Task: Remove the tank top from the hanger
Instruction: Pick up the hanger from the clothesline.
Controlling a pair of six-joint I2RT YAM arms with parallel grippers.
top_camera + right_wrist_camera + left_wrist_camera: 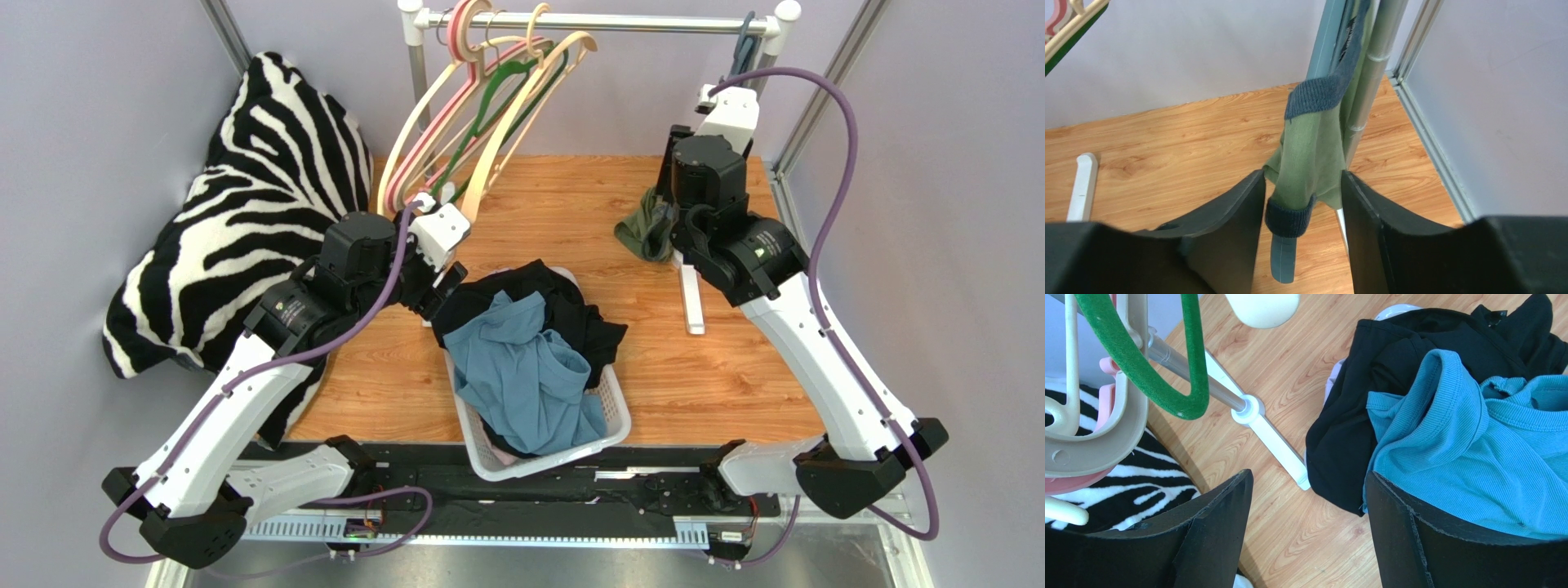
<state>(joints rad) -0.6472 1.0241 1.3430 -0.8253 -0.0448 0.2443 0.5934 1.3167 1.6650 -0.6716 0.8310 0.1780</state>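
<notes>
1. The olive-green tank top [1309, 153], edged with dark grey ribbing, hangs as a narrow bunch at the right end of the clothes rail [613, 21], close to the rack's right post [1373, 67].
2. The hanger [743, 47] that carries it is mostly covered by the cloth. From above, only its dark upper part shows at the rail.
3. The right fingers [1229, 233] stand on both sides of the hanging tank top, very near the cloth. Whether they already press it, I cannot tell.
4. In the top view the right wrist hides one of these fingers and part of the tank top.
5. The left fingers [1211, 533] are spread apart with nothing between them, over the counter [687, 380], between the rack's white foot [1272, 441] and the laundry basket [613, 423].
6. The basket holds a blue shirt [528, 368] lying on a black garment [577, 306]. These clothes cover the inside of the basket.
7. Several empty hangers [491, 98] hang at the left part of the rail.
8. The left arm partly hides the zebra cushion [245, 208].
</notes>
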